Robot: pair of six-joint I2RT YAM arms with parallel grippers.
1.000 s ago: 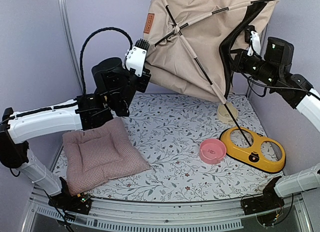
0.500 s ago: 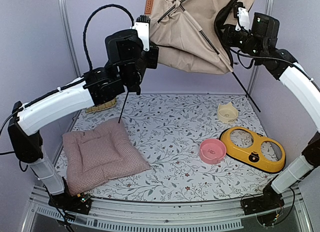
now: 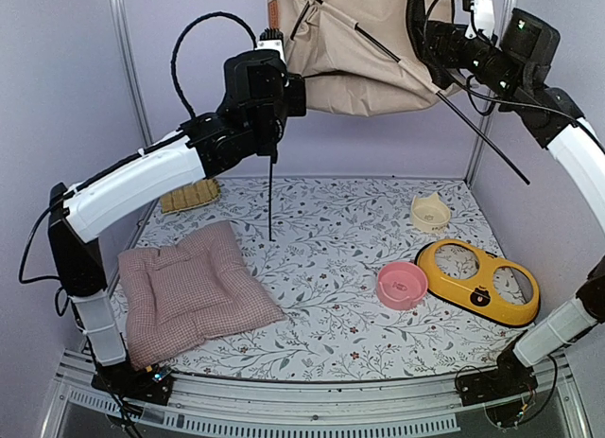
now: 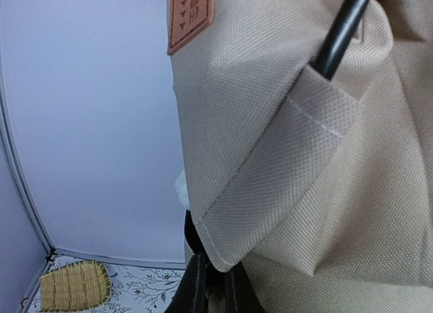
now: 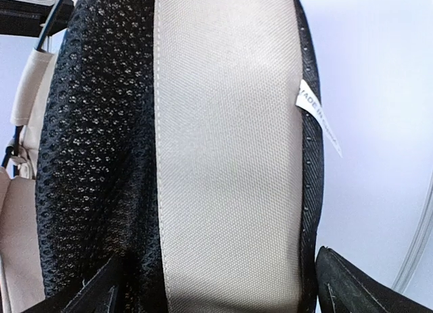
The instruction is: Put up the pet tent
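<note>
The pet tent [image 3: 359,60], beige fabric on thin black poles, hangs high at the back with its top out of frame. My left gripper [image 3: 284,83] is shut on its lower left hem [image 4: 223,249], just under the brown label [image 4: 191,15]. One loose pole [image 3: 271,192] hangs straight down from there. Another pole [image 3: 482,135] slants down to the right. My right gripper [image 3: 444,45] is open at the tent's right edge. Its fingers [image 5: 358,289] stand wide on either side of a beige band [image 5: 226,157] bordered by black mesh [image 5: 95,157].
On the floral table lie a pink checked cushion [image 3: 194,291], a pink bowl [image 3: 402,284], a yellow double feeder [image 3: 480,282], a cream cat-ear bowl [image 3: 430,211] and a woven mat [image 3: 189,196]. Metal posts [image 3: 128,69] stand at the back corners.
Both arms have lifted the tent higher. The right gripper has gone from shut on the tent's edge to wide open. The loose pole now hangs vertically under the left gripper.
</note>
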